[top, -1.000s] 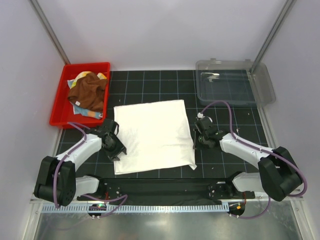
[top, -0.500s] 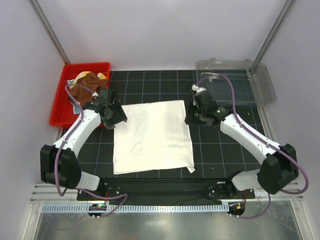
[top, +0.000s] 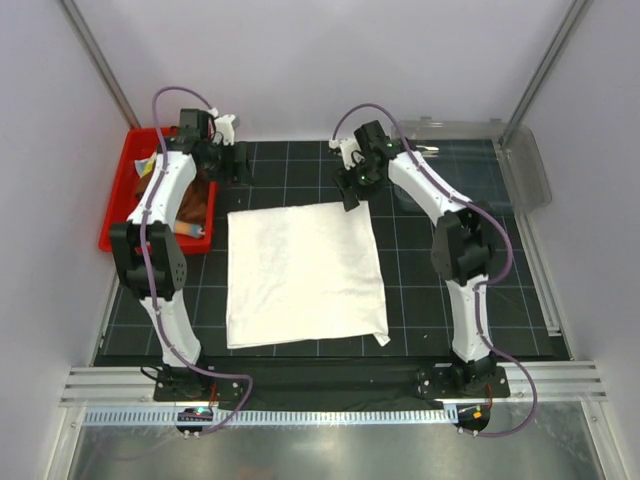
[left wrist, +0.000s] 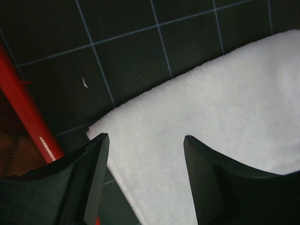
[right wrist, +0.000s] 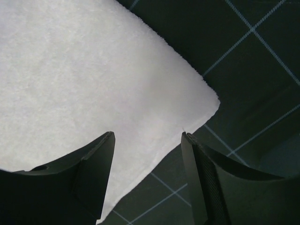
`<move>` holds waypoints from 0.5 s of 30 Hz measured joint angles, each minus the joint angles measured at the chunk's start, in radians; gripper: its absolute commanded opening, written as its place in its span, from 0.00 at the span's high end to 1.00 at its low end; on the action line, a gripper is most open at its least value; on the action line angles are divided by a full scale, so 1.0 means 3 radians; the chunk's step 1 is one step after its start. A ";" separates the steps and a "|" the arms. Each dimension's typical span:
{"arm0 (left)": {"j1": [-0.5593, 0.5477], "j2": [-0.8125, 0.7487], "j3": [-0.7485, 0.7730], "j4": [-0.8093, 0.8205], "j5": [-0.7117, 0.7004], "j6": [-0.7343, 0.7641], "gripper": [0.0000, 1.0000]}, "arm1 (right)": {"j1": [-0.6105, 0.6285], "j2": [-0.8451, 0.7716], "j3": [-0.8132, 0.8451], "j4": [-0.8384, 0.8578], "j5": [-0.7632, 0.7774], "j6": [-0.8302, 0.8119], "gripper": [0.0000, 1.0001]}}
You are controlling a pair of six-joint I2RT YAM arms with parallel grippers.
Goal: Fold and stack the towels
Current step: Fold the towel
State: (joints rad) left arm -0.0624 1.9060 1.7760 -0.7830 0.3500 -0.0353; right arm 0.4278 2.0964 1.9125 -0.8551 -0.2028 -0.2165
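handling: white towel [top: 305, 272] soft, limp, light; likely sags when lifted, so pinch both far corners.
look: plain white, flat, roughly square, fuzzy.
place: centre of frame, on black gridded desk [top: 420, 300].
left claw [left wrist: 145, 140]: wide, empty, over top-left corner.
right claw [right wrist: 147, 136]: wide, empty, over top-right corner.
others: brown towel [top: 197, 205] in red bin [top: 112, 225], upper left.

surface [top: 300, 170]: black, with a thin pale grid, filling the floor of the white-walled cell. white towel [top: 300, 275] lies flat near the middle, one layer as far as can be told, edges roughly parallel to the grid, near right corner slightly peaked. red bin [top: 118, 205] sits at the far left corner, close to the towel's far left corner but apart from it. clear plastic tray [top: 520, 175] sits at the far right corner, close to the towel's far right corner but apart from it.
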 measured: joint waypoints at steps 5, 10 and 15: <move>0.0034 0.0568 0.0661 -0.0296 0.0230 0.0598 0.37 | -0.0192 0.0749 0.0958 -0.0570 -0.0223 -0.0448 0.30; 0.0032 0.0998 0.0935 -0.0608 0.0322 0.1011 0.39 | -0.0350 0.1050 0.1366 -0.0857 -0.0310 -0.0722 0.32; 0.0032 0.1191 0.0940 -0.0815 0.0262 0.1227 0.40 | -0.0451 0.1068 0.1381 -0.0889 -0.0432 -0.0841 0.37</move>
State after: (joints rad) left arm -0.0528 2.2635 2.0579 -1.0275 0.4286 0.3328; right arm 0.2924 2.4168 2.3268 -1.1217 -0.3325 -0.4686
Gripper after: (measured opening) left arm 0.602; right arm 0.653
